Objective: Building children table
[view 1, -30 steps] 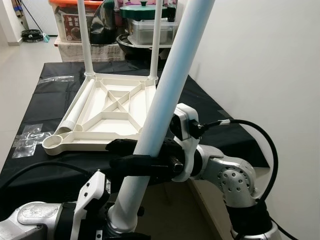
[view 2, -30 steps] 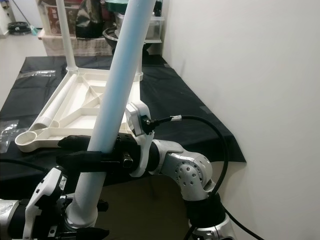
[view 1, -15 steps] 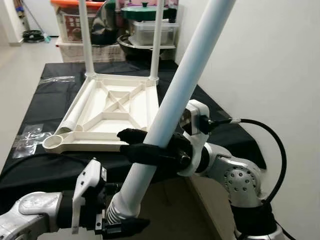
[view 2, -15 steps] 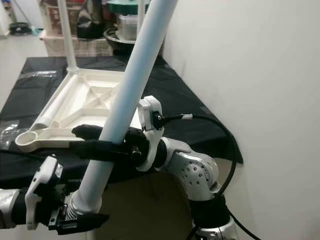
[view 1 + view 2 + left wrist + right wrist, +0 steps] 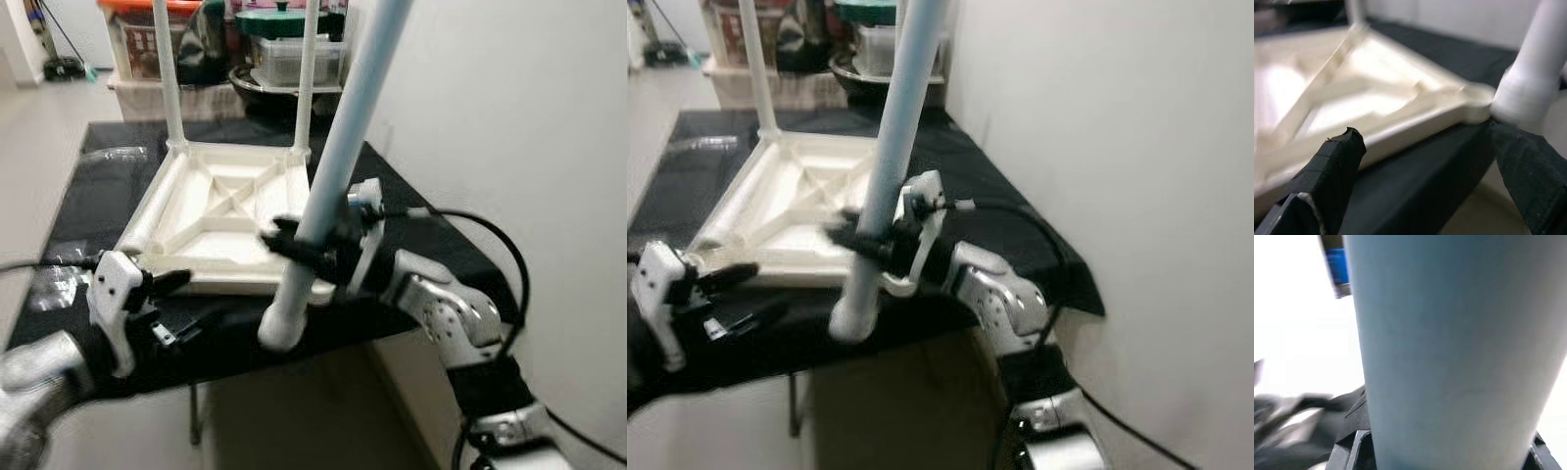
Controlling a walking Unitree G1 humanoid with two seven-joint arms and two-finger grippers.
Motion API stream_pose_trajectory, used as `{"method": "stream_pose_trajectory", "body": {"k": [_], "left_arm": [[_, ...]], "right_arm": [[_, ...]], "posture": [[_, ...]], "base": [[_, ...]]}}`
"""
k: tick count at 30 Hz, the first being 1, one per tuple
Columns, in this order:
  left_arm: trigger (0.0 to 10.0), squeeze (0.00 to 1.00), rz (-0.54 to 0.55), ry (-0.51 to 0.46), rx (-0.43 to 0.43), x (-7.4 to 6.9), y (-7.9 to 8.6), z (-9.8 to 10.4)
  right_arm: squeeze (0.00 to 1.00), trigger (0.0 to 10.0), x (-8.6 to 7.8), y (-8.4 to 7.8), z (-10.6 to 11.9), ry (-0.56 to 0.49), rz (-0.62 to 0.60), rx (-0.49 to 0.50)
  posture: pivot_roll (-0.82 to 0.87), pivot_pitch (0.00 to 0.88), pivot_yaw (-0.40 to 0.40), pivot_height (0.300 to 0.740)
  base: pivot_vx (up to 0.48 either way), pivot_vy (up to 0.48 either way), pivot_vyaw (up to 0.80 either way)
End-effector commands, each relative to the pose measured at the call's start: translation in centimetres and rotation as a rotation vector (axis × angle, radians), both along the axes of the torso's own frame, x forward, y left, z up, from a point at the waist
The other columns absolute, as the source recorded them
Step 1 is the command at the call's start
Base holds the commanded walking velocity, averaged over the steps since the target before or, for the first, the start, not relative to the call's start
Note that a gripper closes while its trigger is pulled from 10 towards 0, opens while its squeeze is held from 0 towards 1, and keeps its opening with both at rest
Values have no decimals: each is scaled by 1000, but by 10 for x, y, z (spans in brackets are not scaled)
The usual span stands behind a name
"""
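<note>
Fitting third leg step. Right gripper fingers pinching white leg, held tilted above near right corner of upturned tabletop on black table, two legs already standing at far corners. Left gripper fingers spread, empty, just beside near edge. Next: lower leg end into corner socket, twist.

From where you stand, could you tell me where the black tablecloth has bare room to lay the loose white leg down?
The black tablecloth is bare between the upturned white plastic tabletop and the white wall. The left strip holds clear plastic wrap. The near edge is crowded by both grippers and the white tube leg.
</note>
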State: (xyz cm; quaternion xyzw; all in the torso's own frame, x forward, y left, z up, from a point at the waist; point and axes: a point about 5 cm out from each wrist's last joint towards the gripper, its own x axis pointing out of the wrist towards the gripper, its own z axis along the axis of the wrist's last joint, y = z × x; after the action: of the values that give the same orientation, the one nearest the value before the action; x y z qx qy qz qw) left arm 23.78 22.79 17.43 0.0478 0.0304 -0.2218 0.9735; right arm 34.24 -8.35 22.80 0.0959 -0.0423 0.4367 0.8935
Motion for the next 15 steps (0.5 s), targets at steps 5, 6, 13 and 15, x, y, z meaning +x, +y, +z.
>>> {"method": "stream_pose_trajectory", "body": {"k": [5,6,13,15], "left_arm": [[10000,0,68,-9,-81,-2,-18,-10],[10000,0,89,-3,-88,0,-21,-13],[10000,0,224,-84,-188,8,-28,-5],[10000,0,232,-89,-192,8,-28,-4]], "right_arm": [[0,510,13,-7,4,9,-181,10],[0,10000,14,-5,3,2,-199,-8],[0,10000,12,1,7,-40,-325,27],[0,10000,11,0,9,-53,-336,34]], "posture": [[69,0,-89,740],[71,0,-86,740],[68,0,-74,740],[70,0,-74,740]], "base": [[0,0,0],[0,0,0],[0,0,0],[0,0,0]]}}
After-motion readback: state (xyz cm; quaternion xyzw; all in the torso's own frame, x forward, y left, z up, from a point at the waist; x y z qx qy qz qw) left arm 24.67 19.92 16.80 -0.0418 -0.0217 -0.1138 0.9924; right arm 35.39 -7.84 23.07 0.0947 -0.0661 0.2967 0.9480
